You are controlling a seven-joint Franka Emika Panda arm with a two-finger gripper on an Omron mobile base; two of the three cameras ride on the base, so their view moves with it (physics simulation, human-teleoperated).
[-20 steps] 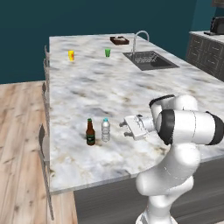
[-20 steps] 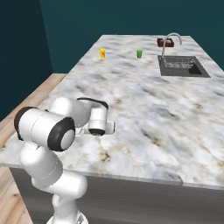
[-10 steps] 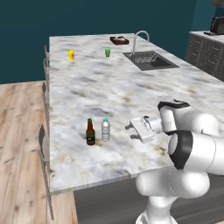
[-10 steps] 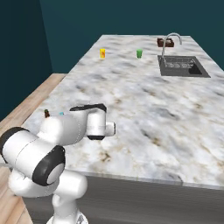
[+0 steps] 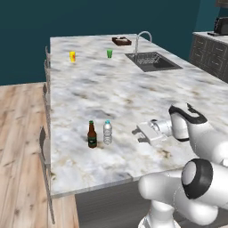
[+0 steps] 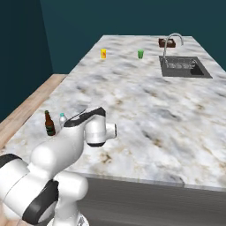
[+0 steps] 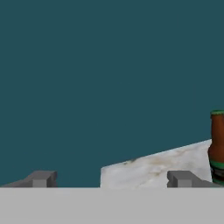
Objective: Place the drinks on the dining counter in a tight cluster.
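- The beer bottle and water bottle stand upright just beside each other on the dining counter, near its front-left corner, close to the stool-side edge and somewhat back from the front edge.
- Bare marble lies open between these 2 bottles and the sink; a yellow cup, a green cup and a dark tray sit far back.
- The beer bottle carries a green label band; no writing can be read. The water bottle has a blue cap.
- The arm reaches forward low over the counter, hand level and pointing left toward the bottles.
- The gripper is to the right of the water bottle, apart from it, fingers spread and empty.
- In the hand view the fingertips sit wide apart; the beer bottle shows at the right edge beyond a counter corner.
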